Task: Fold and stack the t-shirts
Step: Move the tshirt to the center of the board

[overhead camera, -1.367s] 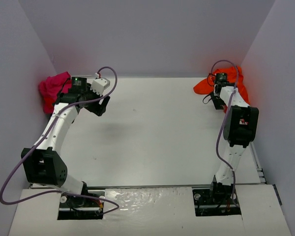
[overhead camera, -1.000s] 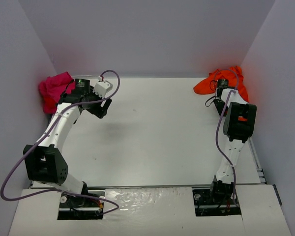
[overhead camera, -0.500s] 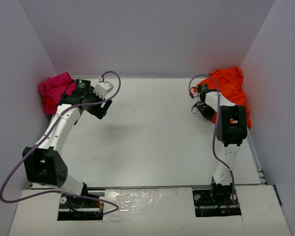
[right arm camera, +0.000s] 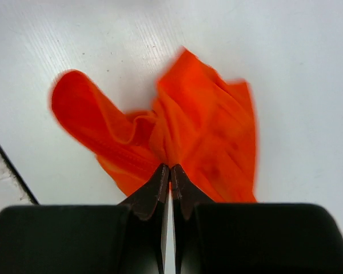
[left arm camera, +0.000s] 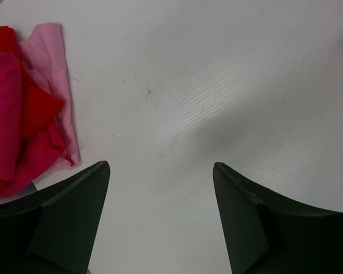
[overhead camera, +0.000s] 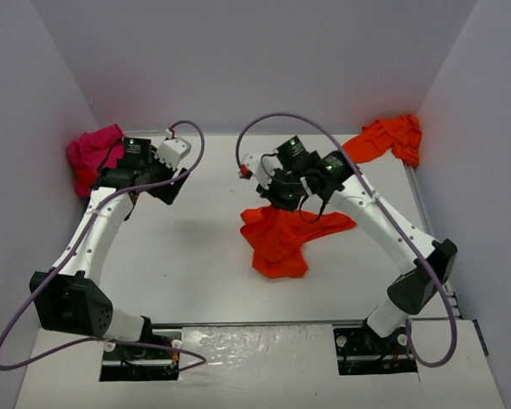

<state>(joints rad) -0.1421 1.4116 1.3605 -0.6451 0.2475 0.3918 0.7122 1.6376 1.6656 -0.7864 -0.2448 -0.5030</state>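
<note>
The right tool [overhead camera: 281,200] has swung away from the far right corner, where it was reaching into the orange-red heap [overhead camera: 390,136] a second ago. It is now over the middle of the bench [overhead camera: 196,256], with its jaws pressed together on a pinch of 1 orange-red t-shirt [overhead camera: 277,243]. The wrist view shows the cloth gathered into the closed tips and spreading out below them in crumpled, slightly blurred folds, so it looks to be moving still. From above, the shirt's lower part seems to drape onto the bench just in front of the tool, though I cannot tell how much of it rests there. The heap left in the corner looks smaller and lies well apart from the carried shirt. The left tool [overhead camera: 177,183] has barely shifted. It hovers with its jaws apart and nothing between them, near the pile of magenta, red and pale pink shirts [overhead camera: 92,153] at the far left edge without touching it. For the task, this means 1 shirt has been separated from its heap and brought to open working space. It is still bunched, so spreading it flat is probably the next need, likely with the free left tool taking a second corner.
</note>
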